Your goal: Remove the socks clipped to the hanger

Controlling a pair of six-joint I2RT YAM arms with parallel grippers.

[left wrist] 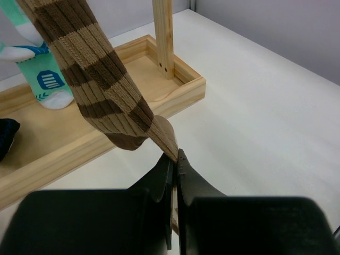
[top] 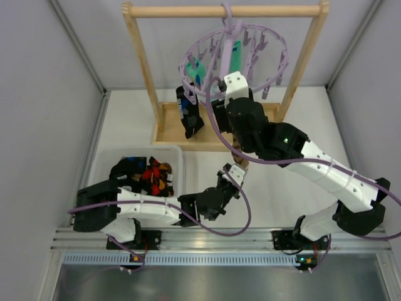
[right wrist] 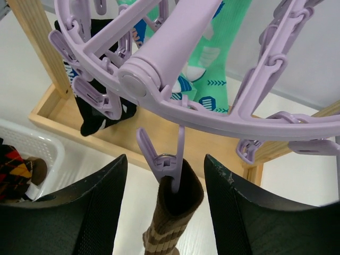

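- Pinching: left end effector point(left wrist: 174, 159), jaws pressed together on the toe of a brown striped sock point(left wrist: 101, 90), well above the surface point(left wrist: 265, 106).
- Right end effector point(right wrist: 166, 162): jaws spread, one on each side of the lavender clip point(right wrist: 169, 169) that grips the same sock's cuff. We see no contact with it.
- Hanger point(right wrist: 175, 48): teal socks point(right wrist: 212, 69) and a dark sock point(right wrist: 95, 114) are clipped on, along with the brown one.
- White bin point(top: 100, 157), left of the arms: argyle socks point(top: 153, 175) lie inside, which we judge already removed.
- Progress, in our judgement: partly done, with several socks left to unclip.
- Unclear: how many socks are on the hanger, since the right arm blocks the top view; how many are in the bin; whether the clip has begun to open.
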